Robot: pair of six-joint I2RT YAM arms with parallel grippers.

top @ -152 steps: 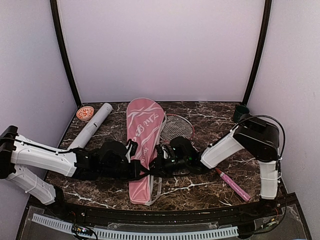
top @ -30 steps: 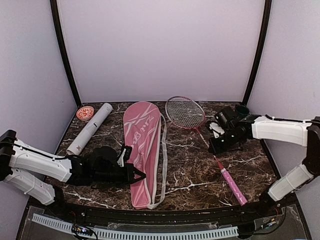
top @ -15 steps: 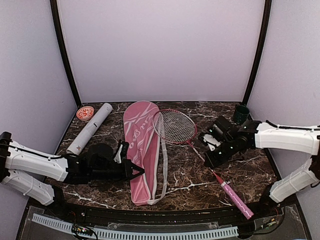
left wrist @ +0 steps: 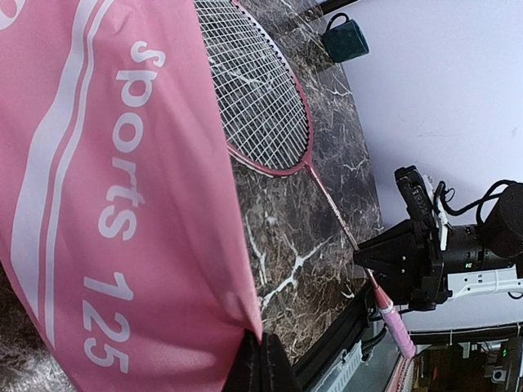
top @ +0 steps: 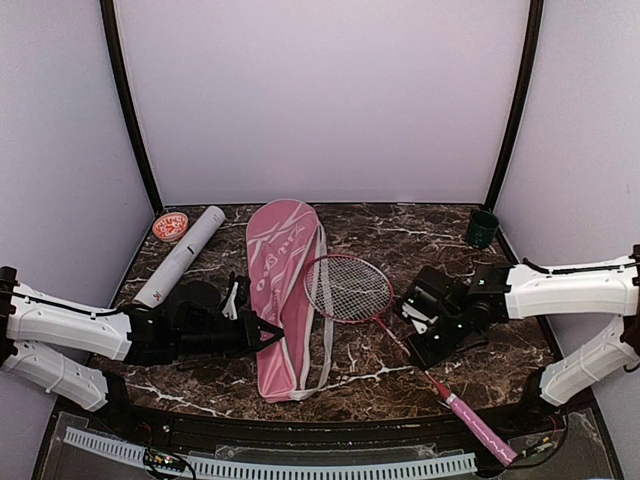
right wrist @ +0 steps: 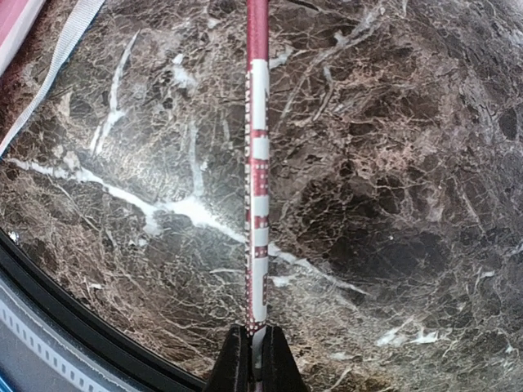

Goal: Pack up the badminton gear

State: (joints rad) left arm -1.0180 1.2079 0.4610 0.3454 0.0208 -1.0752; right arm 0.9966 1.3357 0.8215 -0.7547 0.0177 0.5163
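Note:
The pink racket-shaped bag lies lengthwise mid-table. My left gripper is shut on the bag's edge near its lower end, and the left wrist view shows the fabric pinched at my fingertips. My right gripper is shut on the shaft of a red-framed racket. The racket head lies against the bag's right side, and its pink handle sticks out toward the near right edge. The white tube and a small round red dish lie at the far left. The second racket and the shuttlecocks are not in view.
A small dark green cup stands at the far right corner. The bag's white strap trails along its right side and shows in the right wrist view. The table's dark near rim is close below the right gripper.
My right gripper carried the racket left and toward the near edge; its head went from the far side to beside the bag. My left gripper kept hold of the bag, which shifted slightly.

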